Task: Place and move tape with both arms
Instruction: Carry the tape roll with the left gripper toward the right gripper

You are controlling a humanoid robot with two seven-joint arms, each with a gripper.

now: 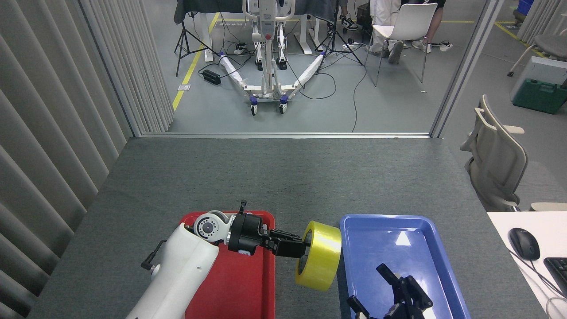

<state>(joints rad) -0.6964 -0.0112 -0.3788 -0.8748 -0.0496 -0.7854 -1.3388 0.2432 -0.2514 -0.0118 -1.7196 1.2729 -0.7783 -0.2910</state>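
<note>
The yellow tape hangs on edge over the grey gap between the red tray and the blue tray. My left gripper reaches out level from the left and is shut on the tape's left rim, fingers partly inside the core. My right gripper is held high over the near part of the blue tray, turned on its side with its black fingers spread open and nothing between them. It lies right of and nearer than the tape, not touching it.
The table is covered in grey felt. A desk with a mouse and keyboard stands at right. Beyond the table edge are a chair, a wheeled stand and seated people.
</note>
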